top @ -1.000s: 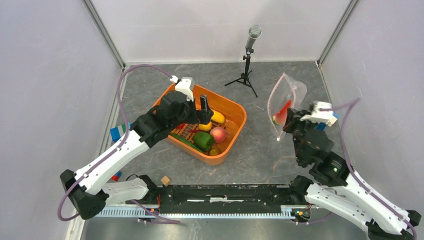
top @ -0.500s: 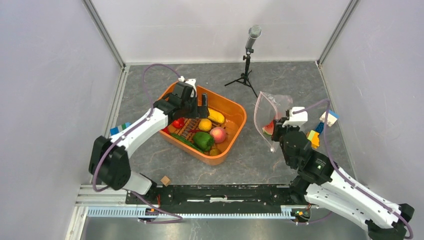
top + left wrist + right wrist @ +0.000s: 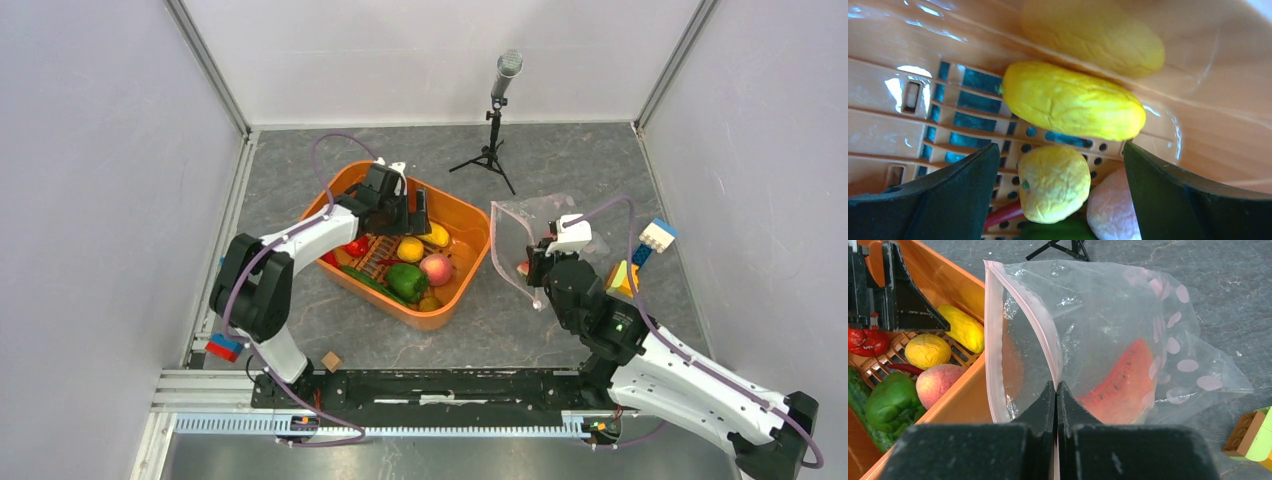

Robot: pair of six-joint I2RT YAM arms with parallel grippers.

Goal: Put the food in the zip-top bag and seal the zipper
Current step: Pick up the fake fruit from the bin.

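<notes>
An orange basket (image 3: 470, 222) holds the food: a long yellow piece (image 3: 1070, 102), a round yellow piece (image 3: 1053, 182), a peach (image 3: 1110, 210), a green bell pepper (image 3: 405, 282), a red pepper (image 3: 355, 246) and a cucumber (image 3: 368, 285). My left gripper (image 3: 1060, 147) is open and low in the basket, its jaws either side of the round yellow piece. My right gripper (image 3: 1056, 385) is shut on the mouth edge of the zip-top bag (image 3: 1108, 325) and holds it upright beside the basket. The pink zipper (image 3: 993, 340) gapes open. A watermelon slice (image 3: 1120, 385) lies inside the bag.
A microphone on a tripod (image 3: 495, 120) stands at the back. Coloured building blocks (image 3: 640, 255) lie right of the bag, and more (image 3: 224, 347) at the left edge. A small wooden cube (image 3: 330, 361) sits near the front rail. Grey walls close in both sides.
My right arm has carried the bag left, up to the basket's right wall. My left gripper has shifted right and dropped lower in the basket, over the yellow pieces.
</notes>
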